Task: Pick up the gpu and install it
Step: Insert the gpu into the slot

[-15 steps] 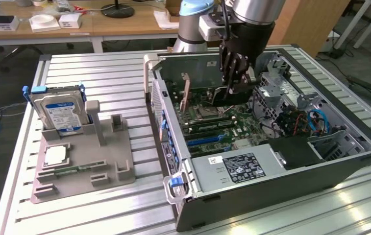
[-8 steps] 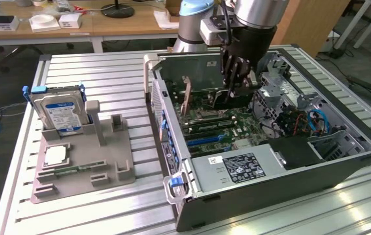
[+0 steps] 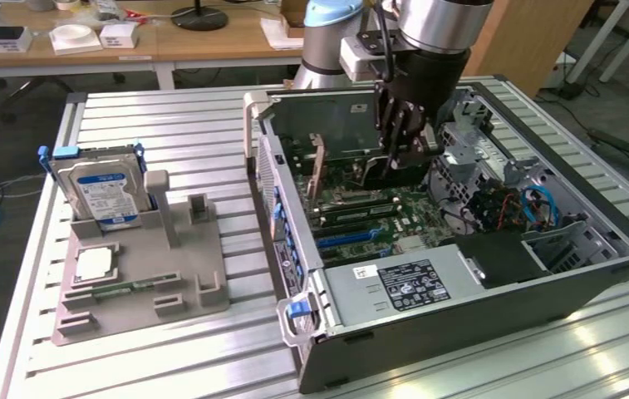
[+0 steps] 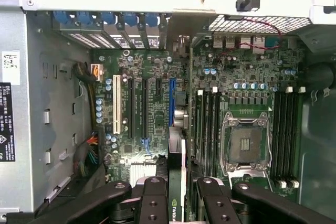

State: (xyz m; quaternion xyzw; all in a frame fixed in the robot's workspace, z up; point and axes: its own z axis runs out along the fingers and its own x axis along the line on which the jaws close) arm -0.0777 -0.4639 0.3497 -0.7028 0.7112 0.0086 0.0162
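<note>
GPU point(image 4: 176, 182): held edge-on between gripper fingers, inside the open case, above the motherboard; wrist view shows its thin edge w/ a green logo, just over the blue slot. Exterior view: card point(image 3: 394, 166) hangs upright under the gripper, low in the case, near the board. Can't tell if seated.
Table point(image 3: 170, 141): ribbed metal top, carries the case & the grey holder.
PC case point(image 3: 580, 283): side panel off, lying on the table at the exterior view's right; interior facing up.
Arm point(image 3: 436, 33): silver/black, comes down from above into the case.
Motherboard point(image 4: 157, 77): green, on the case floor; white, black & blue expansion slots side by side.
Power supply point(image 3: 403, 287): silver box w/ label, at the case's near end in the exterior view.
Grey holder point(image 3: 137, 283): parts tray on the table at the exterior view's left, well apart from the case.
Hard drive point(image 3: 101, 193): silver w/ blue label, upright in the holder's rear slot.
Gripper point(image 4: 177, 195): black fingers point(image 4: 152, 198) clamped on the card from both sides, part-way closed.
CPU socket point(image 4: 247, 142): metal frame, between the RAM slot banks.
Blue slot point(image 4: 171, 103): long, right beside the black ones, directly in line w/ the card edge.
CPU chip point(image 3: 95, 263): lies flat on the holder, in front of the drive.
</note>
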